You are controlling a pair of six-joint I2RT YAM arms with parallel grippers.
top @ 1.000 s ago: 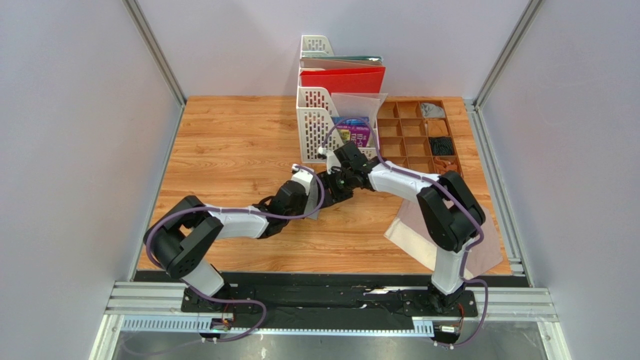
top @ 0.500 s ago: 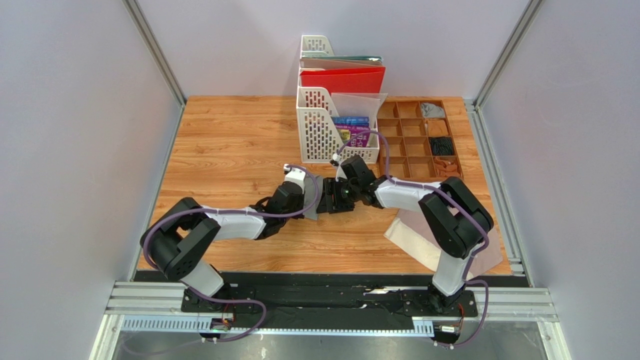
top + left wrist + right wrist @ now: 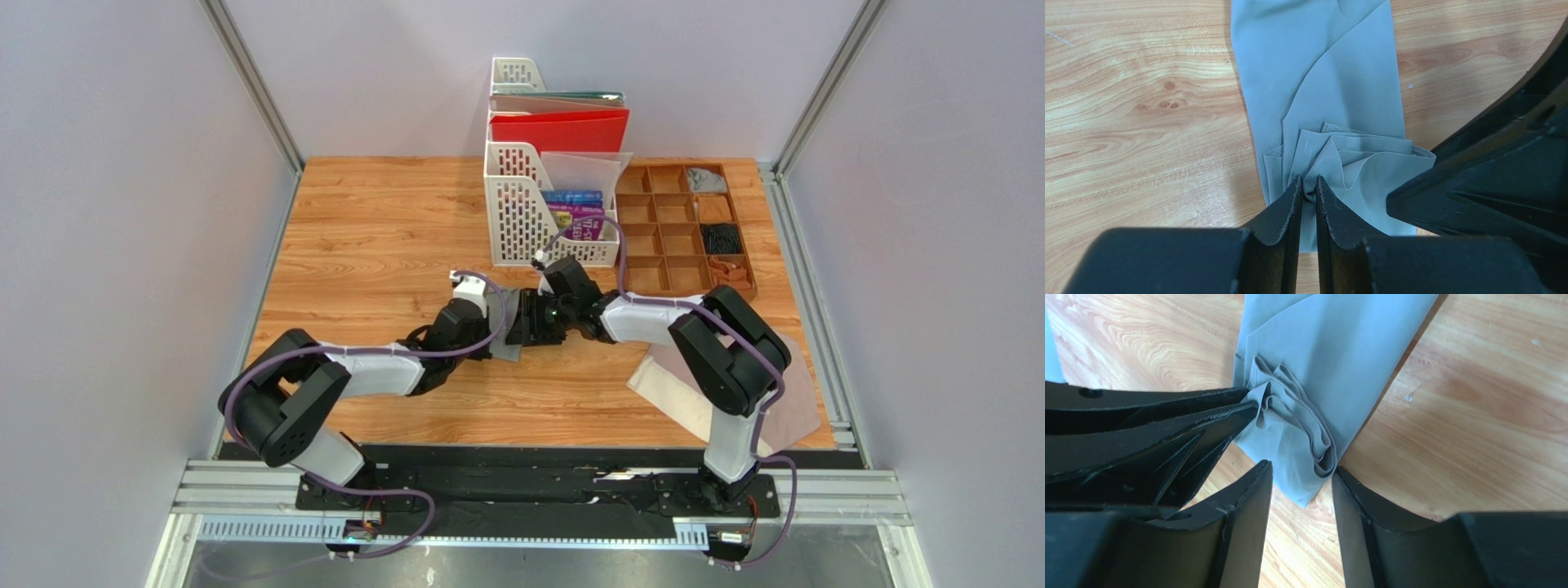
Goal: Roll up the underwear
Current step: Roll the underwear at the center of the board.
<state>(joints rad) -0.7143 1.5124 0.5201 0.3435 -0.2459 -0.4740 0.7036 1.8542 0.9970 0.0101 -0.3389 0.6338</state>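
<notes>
The grey underwear (image 3: 1333, 73) lies on the wooden table as a long folded strip, its near end bunched into folds (image 3: 1290, 416). My left gripper (image 3: 1309, 185) is shut on a pinch of those folds. My right gripper (image 3: 1300, 474) faces it from the other side, open, with its fingers either side of the strip's corner. In the top view the two grippers, left (image 3: 513, 322) and right (image 3: 537, 321), meet mid-table over the grey cloth (image 3: 504, 352). A pale pinkish-beige underwear (image 3: 672, 377) lies flat at the right, partly under the right arm.
White file racks (image 3: 528, 208) holding a red folder (image 3: 559, 126) stand just behind the grippers. A wooden compartment tray (image 3: 687, 227) with small items sits at the back right. Metal frame posts and grey walls border the table.
The right gripper has moved slightly left and toward the near edge. The right jaws have narrowed a little. The left grip is unchanged.
</notes>
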